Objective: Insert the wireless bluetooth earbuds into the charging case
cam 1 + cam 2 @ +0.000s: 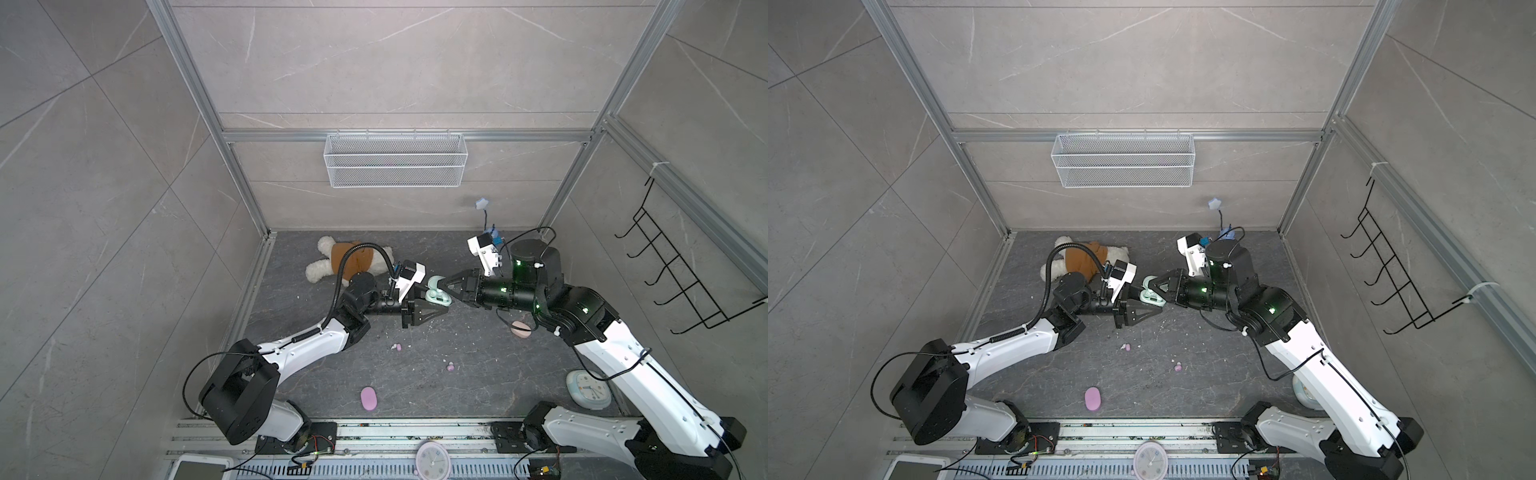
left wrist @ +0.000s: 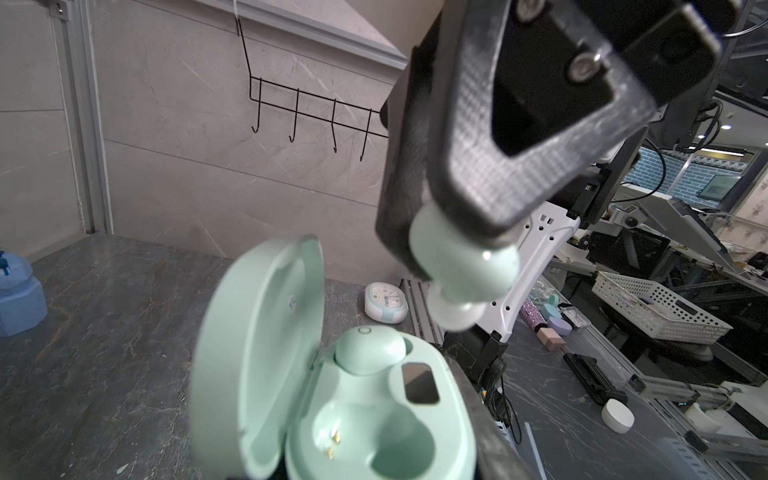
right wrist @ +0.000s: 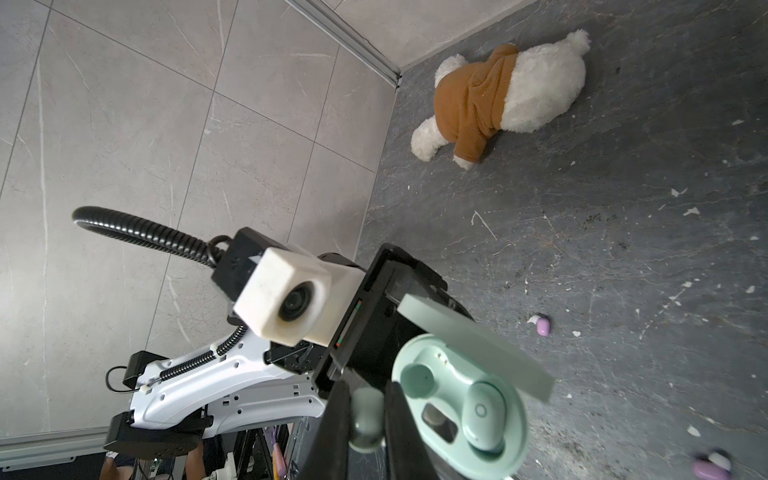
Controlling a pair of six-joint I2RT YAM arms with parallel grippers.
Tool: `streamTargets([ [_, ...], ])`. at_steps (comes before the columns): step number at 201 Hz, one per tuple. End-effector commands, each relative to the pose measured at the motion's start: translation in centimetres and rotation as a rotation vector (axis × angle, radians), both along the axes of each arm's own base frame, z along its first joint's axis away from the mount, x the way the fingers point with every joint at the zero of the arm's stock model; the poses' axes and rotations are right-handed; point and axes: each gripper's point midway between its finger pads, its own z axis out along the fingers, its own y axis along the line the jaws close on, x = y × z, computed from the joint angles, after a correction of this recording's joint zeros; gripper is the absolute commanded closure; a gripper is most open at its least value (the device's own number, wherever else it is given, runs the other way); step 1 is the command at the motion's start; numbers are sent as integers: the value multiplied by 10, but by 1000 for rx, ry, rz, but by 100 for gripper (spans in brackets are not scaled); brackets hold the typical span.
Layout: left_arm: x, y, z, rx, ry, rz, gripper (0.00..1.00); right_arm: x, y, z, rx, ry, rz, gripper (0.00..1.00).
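Note:
My left gripper (image 1: 445, 305) is shut on the base of a mint green charging case (image 2: 361, 415), whose lid (image 2: 266, 353) stands open. One mint earbud (image 2: 368, 349) sits in a socket of the case. The other socket (image 2: 374, 440) is empty, its gold contacts showing. My right gripper (image 3: 368, 415) is shut on a second mint earbud (image 2: 469, 270), a little above and beside the open case (image 3: 457, 407). Two lilac earbuds (image 1: 398, 347) (image 1: 450, 367) lie on the dark floor in front of the grippers.
A shut lilac case (image 1: 369, 399) lies near the front edge and a peach case (image 1: 520, 329) under my right arm. A plush toy (image 1: 353, 259) lies behind my left arm. A pale blue clock (image 1: 588, 388) sits at the right. White specks litter the floor.

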Motion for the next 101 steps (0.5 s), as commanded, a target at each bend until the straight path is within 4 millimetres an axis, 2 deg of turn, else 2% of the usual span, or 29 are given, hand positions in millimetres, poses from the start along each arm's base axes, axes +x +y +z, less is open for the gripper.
streamTargets([
  [1,-10,2,31,-71,-115,-35,75,2,4,3,19,-13,11,87],
  [32,-11,2,33,-73,-124,-35,75,-1,7,6,29,-16,21,87],
  [101,-12,3,38,-83,-132,-32,75,-3,13,-3,4,-9,28,87],
])
